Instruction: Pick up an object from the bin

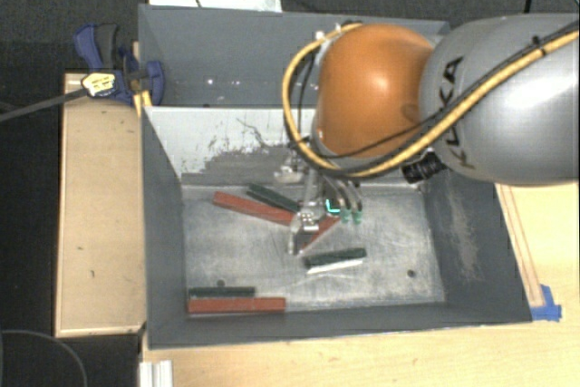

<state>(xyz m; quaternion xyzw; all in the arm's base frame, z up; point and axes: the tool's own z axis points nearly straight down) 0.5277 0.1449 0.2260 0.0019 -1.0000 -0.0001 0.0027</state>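
Observation:
My gripper reaches down into the middle of the bin, just below the orange cover. It stands over a short red-brown bar that lies tilted on the floor, and seems to touch its left end. A longer red-brown bar runs off to the left of the gripper, with a dark green bar lying just behind it. A dark bar with a pale edge lies just in front of the gripper.
Near the bin's front left corner lie a dark green bar and a red bar, side by side. The arm and its orange cover hide the back right part of the bin.

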